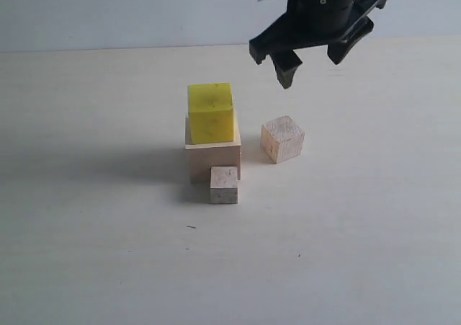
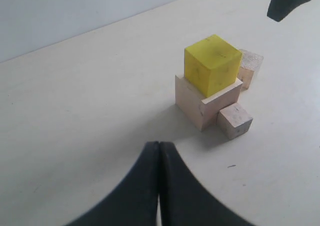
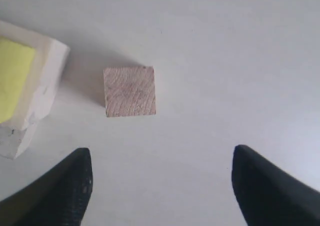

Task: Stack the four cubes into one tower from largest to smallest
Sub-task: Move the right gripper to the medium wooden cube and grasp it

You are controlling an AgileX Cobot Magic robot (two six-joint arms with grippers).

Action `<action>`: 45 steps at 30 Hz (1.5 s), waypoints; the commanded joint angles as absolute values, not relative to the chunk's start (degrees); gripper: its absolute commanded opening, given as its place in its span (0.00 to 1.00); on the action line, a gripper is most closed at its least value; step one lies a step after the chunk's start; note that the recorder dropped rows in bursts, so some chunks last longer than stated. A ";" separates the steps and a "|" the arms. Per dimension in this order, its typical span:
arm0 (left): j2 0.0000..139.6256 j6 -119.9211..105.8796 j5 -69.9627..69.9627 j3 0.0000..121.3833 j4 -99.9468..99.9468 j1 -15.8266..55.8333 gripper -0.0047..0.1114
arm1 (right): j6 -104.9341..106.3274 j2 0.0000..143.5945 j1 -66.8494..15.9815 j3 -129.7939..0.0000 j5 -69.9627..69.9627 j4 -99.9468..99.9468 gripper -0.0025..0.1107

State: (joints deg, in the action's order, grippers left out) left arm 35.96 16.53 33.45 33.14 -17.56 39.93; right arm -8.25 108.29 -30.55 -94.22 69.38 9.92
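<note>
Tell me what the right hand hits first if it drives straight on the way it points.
Probably bare table beside the medium wood cube, which lies off-centre from the open right hand; depth is unclear.

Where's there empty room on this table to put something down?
The table is bare all along the left of the large wood cube carrying the yellow cube, and across the foreground before the tiny cube. The middle is crowded: the tiny cube hugs the large wood cube's front, the medium cube sits close on the right, under the right gripper, fingers open.
</note>
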 commanded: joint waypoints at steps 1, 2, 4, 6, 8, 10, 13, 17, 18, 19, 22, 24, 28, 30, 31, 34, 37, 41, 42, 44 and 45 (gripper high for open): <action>35.63 16.83 33.55 32.87 -18.15 39.91 0.04 | -4.50 108.88 -29.20 -88.83 61.94 6.02 0.66; 35.63 16.83 33.55 32.87 -18.30 39.91 0.04 | -4.50 109.53 -29.20 -88.47 61.47 6.02 0.66; 35.63 16.83 33.55 32.87 -18.57 39.91 0.04 | -4.50 110.81 -29.20 -88.41 61.05 6.02 0.66; 35.63 16.83 33.55 32.87 -18.69 39.91 0.04 | -4.19 111.83 -29.20 -88.41 60.65 6.02 0.66; 35.63 16.83 33.55 32.87 -18.81 39.91 0.04 | -4.00 112.87 -29.20 -88.41 60.00 6.02 0.66; 35.63 16.83 33.55 32.87 -18.81 39.91 0.04 | -3.90 113.96 -29.20 -88.41 59.20 6.02 0.66; 35.63 16.83 33.43 32.73 -18.93 39.91 0.04 | -2.62 115.34 -29.20 -88.41 58.27 5.45 0.66; 35.63 16.83 33.43 32.73 -18.93 39.91 0.04 | -1.64 116.51 -29.20 -88.41 56.79 4.51 0.66; 35.63 16.83 33.43 32.73 -18.93 39.91 0.04 | -1.52 116.74 -29.20 -88.41 56.51 4.51 0.66; 35.63 16.83 33.42 32.69 -19.05 39.91 0.04 | -1.54 116.87 -29.06 -88.41 56.12 4.51 0.66; 35.63 16.83 33.42 32.69 -19.15 39.91 0.04 | -1.11 117.41 -28.08 -88.41 55.46 2.93 0.66; 35.63 16.83 33.42 32.69 -19.30 39.91 0.04 | 0.00 118.04 -26.67 -88.41 55.46 1.05 0.66; 35.63 16.83 33.42 32.69 -19.30 39.91 0.04 | 4.34 118.84 -23.28 -88.41 55.33 -8.25 0.66; 35.63 16.83 33.42 32.69 -19.41 39.91 0.04 | 7.79 118.95 -22.07 -88.41 55.13 -12.86 0.66; 35.63 16.83 33.42 32.69 -19.64 39.91 0.04 | 9.41 118.95 -21.53 -88.41 55.10 -14.69 0.66; 35.63 16.83 33.33 32.69 -19.78 39.91 0.04 | 9.55 118.95 -21.14 -88.41 54.44 -14.49 0.66; 35.63 16.83 33.33 32.69 -19.78 39.91 0.04 | 9.66 119.07 -21.14 -88.41 53.77 -14.36 0.66; 35.63 16.83 33.33 32.69 -19.78 39.91 0.04 | 10.38 119.40 -21.14 -88.41 53.66 -14.36 0.66; 35.63 16.83 33.33 32.69 -19.87 39.91 0.04 | 10.48 119.75 -21.14 -88.41 53.52 -14.36 0.66; 35.63 16.83 33.33 32.69 -19.87 39.91 0.04 | 10.48 120.26 -21.14 -88.41 53.18 -14.36 0.66; 35.63 16.83 33.33 32.69 -19.87 39.91 0.04 | 10.48 120.51 -21.14 -88.41 52.98 -14.22 0.66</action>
